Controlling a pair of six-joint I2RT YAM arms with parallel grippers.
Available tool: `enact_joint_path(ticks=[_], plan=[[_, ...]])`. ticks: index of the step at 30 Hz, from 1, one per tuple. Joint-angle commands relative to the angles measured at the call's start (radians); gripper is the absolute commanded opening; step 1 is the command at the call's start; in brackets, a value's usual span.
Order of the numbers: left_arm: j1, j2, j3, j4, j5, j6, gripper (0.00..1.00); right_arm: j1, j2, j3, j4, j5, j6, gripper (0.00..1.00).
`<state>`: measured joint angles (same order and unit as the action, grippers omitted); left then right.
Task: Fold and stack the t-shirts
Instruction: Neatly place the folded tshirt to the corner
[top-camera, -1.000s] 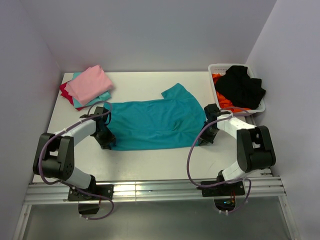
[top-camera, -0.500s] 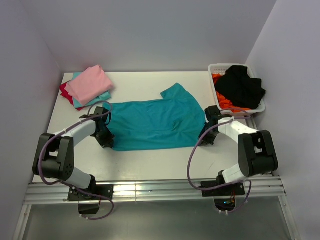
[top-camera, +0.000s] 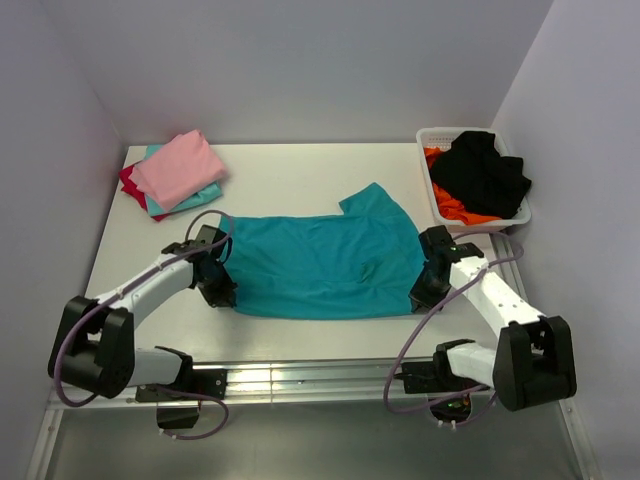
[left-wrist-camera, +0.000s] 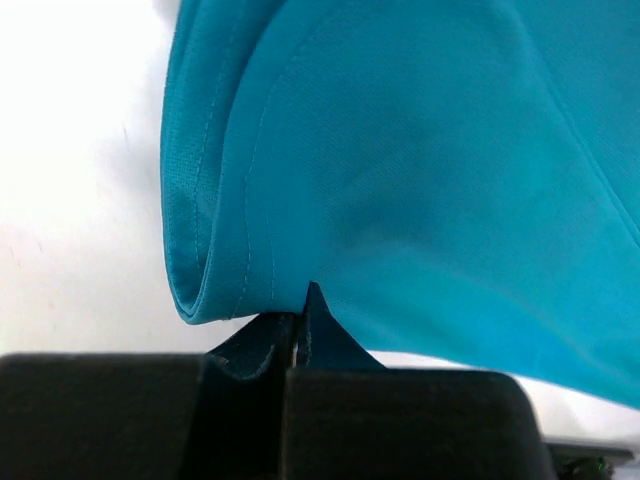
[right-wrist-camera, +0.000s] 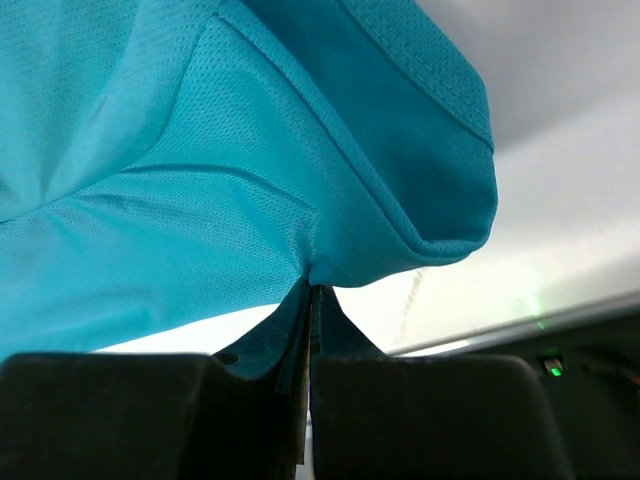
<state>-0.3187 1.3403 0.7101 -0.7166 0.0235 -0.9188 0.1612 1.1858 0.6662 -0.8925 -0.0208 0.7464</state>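
Since a second ago my left claw (left-wrist-camera: 295, 322) and right claw (right-wrist-camera: 308, 292) have clamped fully and pulled nearer, dragging the teal shirt (top-camera: 325, 265) toward the near edge. Each pinches one side edge, so the cloth stays stretched flat between us for folding. It lies mid-way across the table (top-camera: 300, 180); the folded stack (top-camera: 178, 172) waits far left.

The left arm (top-camera: 150, 276) and the right arm (top-camera: 492, 292) lie low and point inward. The left tool (top-camera: 218, 288) is closed, pinching the left edge of the teal t-shirt (top-camera: 320, 268). The right tool (top-camera: 424, 290) is closed on its right edge.
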Motion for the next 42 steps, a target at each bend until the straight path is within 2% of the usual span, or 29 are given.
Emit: enact_joint_path(ticks=[1,3,4,5,6,8,10,13,16,18,19,20,21,22,23,25,26,27,29,32,35,42], plan=[[-0.033,-0.069,0.020,-0.092,0.018,-0.051,0.00,0.006,-0.054,0.019,-0.124,0.036,0.022,0.00],[-0.037,-0.098,0.034,-0.148,0.029,-0.060,0.08,0.006,-0.080,0.026,-0.163,0.032,0.019,0.03],[-0.039,-0.107,0.058,-0.167,0.033,-0.064,0.15,0.005,-0.084,0.033,-0.178,0.038,0.018,0.14],[-0.039,-0.122,0.077,-0.185,0.041,-0.061,0.40,0.004,-0.092,0.059,-0.210,0.044,0.013,0.26],[-0.039,-0.128,0.098,-0.232,0.047,-0.057,0.54,0.004,-0.100,0.081,-0.227,0.051,0.008,0.56],[-0.039,-0.130,0.185,-0.288,0.050,-0.043,0.78,0.004,-0.103,0.136,-0.278,0.074,-0.001,0.83],[-0.039,-0.116,0.292,-0.380,0.033,-0.028,0.86,0.004,-0.092,0.219,-0.299,0.073,-0.007,0.84],[-0.039,-0.095,0.441,-0.426,0.020,-0.012,0.87,0.004,-0.040,0.373,-0.322,0.079,-0.012,0.84],[-0.033,-0.035,0.573,-0.391,-0.019,0.015,0.88,0.003,0.073,0.528,-0.263,0.039,-0.022,0.84],[-0.001,0.058,0.629,-0.333,-0.017,0.032,0.87,0.003,0.219,0.669,-0.201,0.001,-0.041,0.83],[0.018,0.100,0.679,-0.314,0.007,0.053,0.87,0.001,0.277,0.728,-0.189,-0.026,-0.047,0.82],[0.039,0.179,0.704,-0.263,0.065,0.061,0.84,0.000,0.335,0.856,-0.172,-0.050,-0.068,0.82],[0.085,0.219,0.729,-0.239,0.093,0.067,0.83,0.001,0.463,0.930,-0.172,-0.065,-0.079,0.82],[0.104,0.262,0.788,-0.222,0.107,0.075,0.81,0.000,0.530,1.010,-0.181,-0.074,-0.088,0.82],[0.122,0.340,0.825,-0.212,0.113,0.081,0.80,0.000,0.594,1.177,-0.215,-0.083,-0.110,0.82],[0.158,0.416,0.942,-0.202,0.110,0.107,0.79,0.000,0.780,1.344,-0.255,-0.074,-0.127,0.82],[0.167,0.491,0.984,-0.210,0.102,0.116,0.78,-0.003,0.837,1.489,-0.288,-0.070,-0.145,0.82],[0.179,0.523,1.056,-0.227,0.098,0.126,0.77,-0.005,0.941,1.556,-0.302,-0.073,-0.151,0.82],[0.190,0.597,1.110,-0.245,0.098,0.144,0.75,-0.020,1.032,1.689,-0.322,-0.080,-0.159,0.82],[0.213,0.620,1.126,-0.228,0.122,0.147,0.73,-0.041,1.135,1.690,-0.272,-0.100,-0.151,0.81],[0.231,0.597,1.065,-0.173,0.157,0.141,0.72,-0.063,1.184,1.652,-0.204,-0.117,-0.145,0.81],[0.240,0.592,0.996,-0.147,0.188,0.170,0.70,-0.068,1.299,1.722,-0.158,-0.097,-0.127,0.80]])
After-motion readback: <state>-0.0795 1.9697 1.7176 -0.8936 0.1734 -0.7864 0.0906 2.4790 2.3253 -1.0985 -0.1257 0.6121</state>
